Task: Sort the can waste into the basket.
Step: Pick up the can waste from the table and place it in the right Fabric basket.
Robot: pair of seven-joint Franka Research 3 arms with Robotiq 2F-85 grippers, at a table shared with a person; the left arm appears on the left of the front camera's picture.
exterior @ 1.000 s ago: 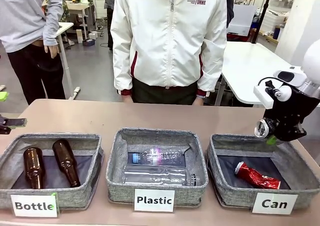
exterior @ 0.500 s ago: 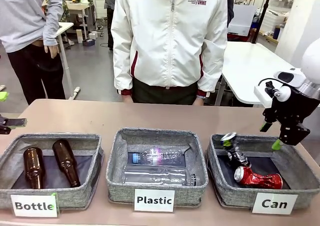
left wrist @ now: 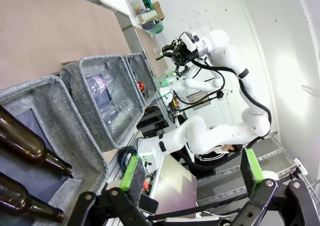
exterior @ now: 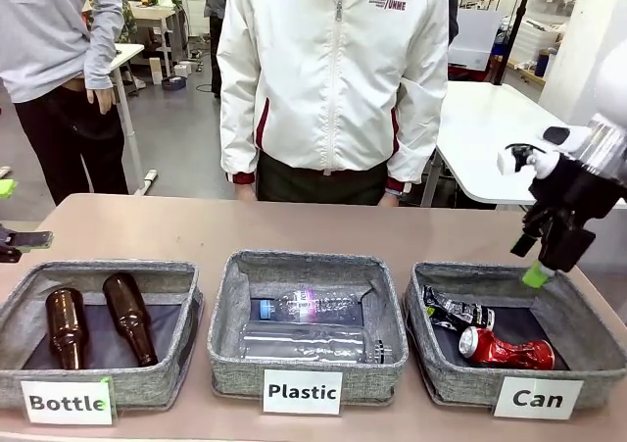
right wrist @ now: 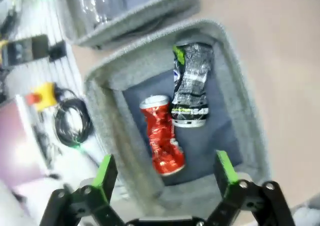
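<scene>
Both crushed cans look light and thin-walled, so they should lift with little force, but the dented metal is likely slick and springy, with sharp folds; a grip across the flattened middle, where the sides are closest, would probably hold better than one on the round rim; the red can (right wrist: 161, 134) is squashed and creased along its length, with a silver top end showing; the dark can (right wrist: 190, 85) is blue-black with white and red marks and a green patch at one end, and is flattened and crumpled; both lie on the dark bottom of the grey fabric basket (exterior: 427, 368) that carries the white card (exterior: 538, 399) reading "Can", side by side and touching or nearly so in the right wrist view; the right gripper (exterior: 537, 258) hangs above the far right rim of that basket with its fingers spread apart and nothing between them; the left gripper (left wrist: 190, 175) is likewise spread wide and empty, off at the left near the basket of brown bottles (exterior: 128, 317).
</scene>
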